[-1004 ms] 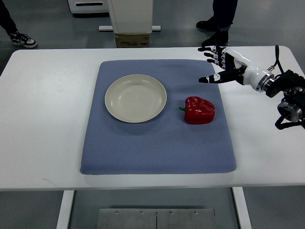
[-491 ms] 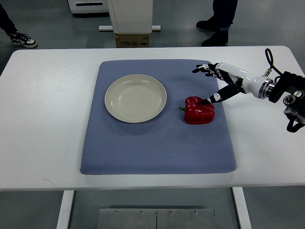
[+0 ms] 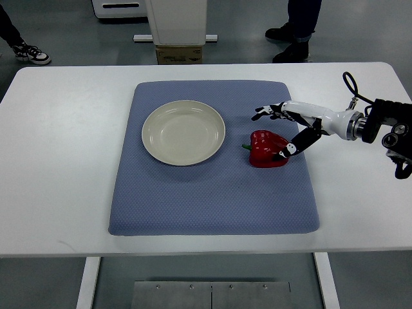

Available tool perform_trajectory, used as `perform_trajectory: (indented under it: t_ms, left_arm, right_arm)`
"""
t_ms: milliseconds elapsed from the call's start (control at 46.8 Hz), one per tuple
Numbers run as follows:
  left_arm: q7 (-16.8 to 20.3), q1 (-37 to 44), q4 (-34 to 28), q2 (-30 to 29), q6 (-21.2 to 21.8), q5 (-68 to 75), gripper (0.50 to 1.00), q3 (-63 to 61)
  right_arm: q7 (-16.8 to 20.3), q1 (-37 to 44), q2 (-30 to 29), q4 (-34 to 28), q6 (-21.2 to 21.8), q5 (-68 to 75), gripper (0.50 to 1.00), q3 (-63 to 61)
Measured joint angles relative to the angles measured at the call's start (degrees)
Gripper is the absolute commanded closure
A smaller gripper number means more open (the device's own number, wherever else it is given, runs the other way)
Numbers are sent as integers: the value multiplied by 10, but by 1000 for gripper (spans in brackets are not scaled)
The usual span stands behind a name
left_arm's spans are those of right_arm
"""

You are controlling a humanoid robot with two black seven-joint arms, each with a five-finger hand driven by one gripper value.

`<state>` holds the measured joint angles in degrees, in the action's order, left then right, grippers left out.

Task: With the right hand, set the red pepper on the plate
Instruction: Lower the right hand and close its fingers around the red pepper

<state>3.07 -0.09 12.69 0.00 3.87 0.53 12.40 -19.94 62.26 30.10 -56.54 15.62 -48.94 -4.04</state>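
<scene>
View: you have one camera only, the top view.
Position: it sits high on the robot's own side, looking steeply down.
Coverage: you see most of the white table (image 3: 64, 161), blue mat (image 3: 193, 199), and floor beyond.

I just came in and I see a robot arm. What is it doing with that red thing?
The robot's right hand is reaching over a red pepper that lies on a blue mat. Its fingers are spread around the pepper, with the thumb at the pepper's right side, but it has not lifted it. A plate sits empty on the mat just left of the pepper. The pepper is not on the plate yet.
</scene>
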Motion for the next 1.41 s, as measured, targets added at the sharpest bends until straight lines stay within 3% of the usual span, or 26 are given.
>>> perform_trajectory:
  t_ms: [150, 876, 1410]
  left_arm:
    - [0, 0, 0, 0, 0, 0, 500, 0]
    - [0, 0, 0, 0, 0, 0, 500, 0]
    - [0, 0, 0, 0, 0, 0, 500, 0]
  right_arm:
    - [27, 1, -5, 2, -3, -2, 553, 0]
    - [62, -11, -24, 10, -8, -3, 565, 0]
    - [66, -13, -24, 22, -13, -3, 649, 0]
